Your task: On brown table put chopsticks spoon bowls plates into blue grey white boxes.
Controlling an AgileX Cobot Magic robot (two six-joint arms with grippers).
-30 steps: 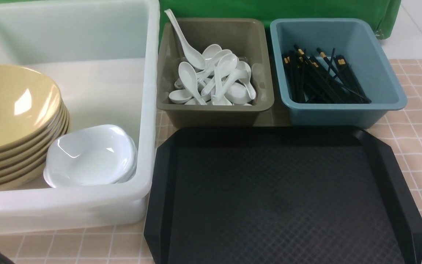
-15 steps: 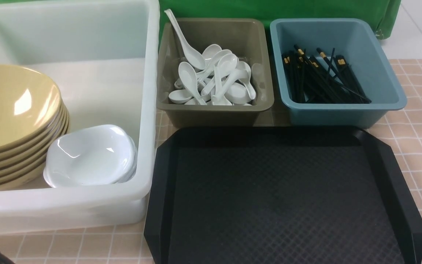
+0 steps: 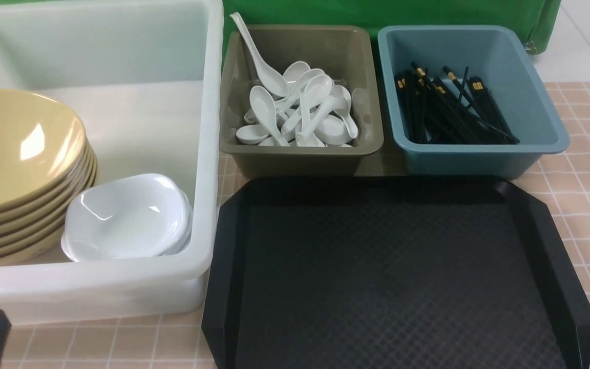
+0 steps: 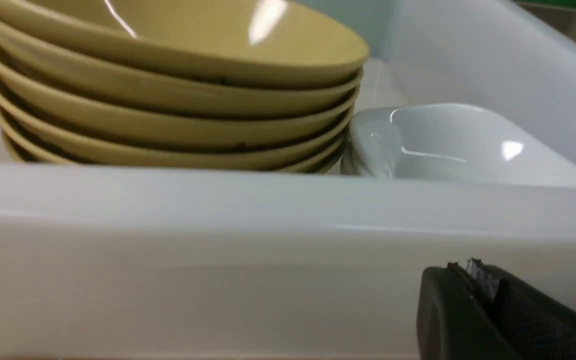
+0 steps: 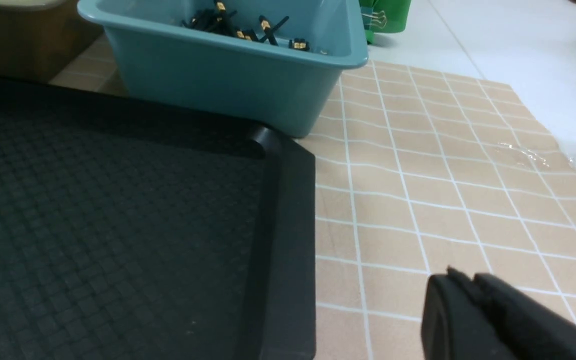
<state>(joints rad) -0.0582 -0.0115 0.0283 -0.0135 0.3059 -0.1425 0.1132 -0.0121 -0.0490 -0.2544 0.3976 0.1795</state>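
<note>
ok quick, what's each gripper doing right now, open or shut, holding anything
Left gripper: shut, holding nothing, low in front of the white box.
Right gripper: looks shut or nearly so, holding nothing, over the brown table.

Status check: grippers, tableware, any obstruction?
Left gripper shut, empty. Right gripper looks shut, empty. Bowls, plates, spoons, chopsticks boxed. Nothing blocking.

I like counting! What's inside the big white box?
A stack of yellow bowls and white plates beside them. The box wall hides the stacks' bottoms.
</note>
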